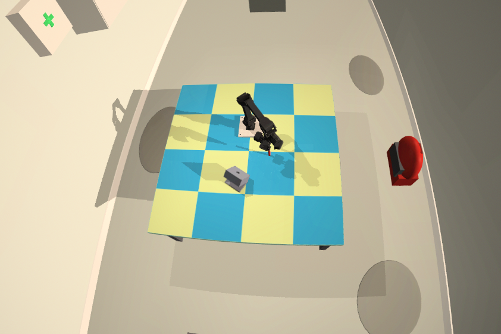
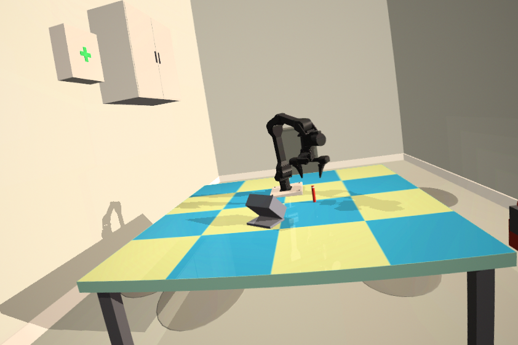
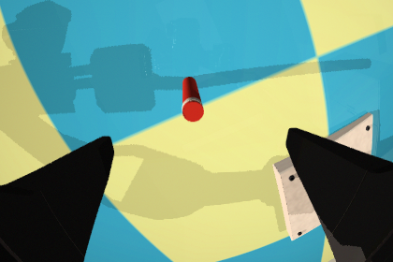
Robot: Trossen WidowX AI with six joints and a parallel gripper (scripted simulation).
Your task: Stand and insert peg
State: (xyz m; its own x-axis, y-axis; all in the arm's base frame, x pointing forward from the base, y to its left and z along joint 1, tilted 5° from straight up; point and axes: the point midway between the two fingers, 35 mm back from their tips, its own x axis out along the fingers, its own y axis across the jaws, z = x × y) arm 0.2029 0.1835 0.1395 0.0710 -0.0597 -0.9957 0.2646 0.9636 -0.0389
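Note:
The red peg (image 1: 269, 153) (image 2: 314, 194) (image 3: 189, 89) stands upright on the table (image 1: 266, 217) (image 2: 326, 245), with its white band near the top end. My gripper (image 2: 310, 177) (image 3: 201, 141) is open and empty. It points down above the peg, with its fingertips higher than the peg's top. In the wrist view the peg shows between the two fingers sideways, but beyond the line of their tips. The grey sloped panel (image 1: 232, 177) (image 2: 267, 207) stands apart from the peg, with its one hole (image 1: 237, 172) visible in its upper face from the top view. The panel is outside the wrist view.
The arm's pale base plate (image 1: 243, 131) (image 2: 288, 191) (image 3: 299, 200) is behind the peg and shows beside one finger in the wrist view. A red object (image 1: 409, 158) stands beyond the table's right edge. Cabinets (image 2: 139, 56) hang on the left wall.

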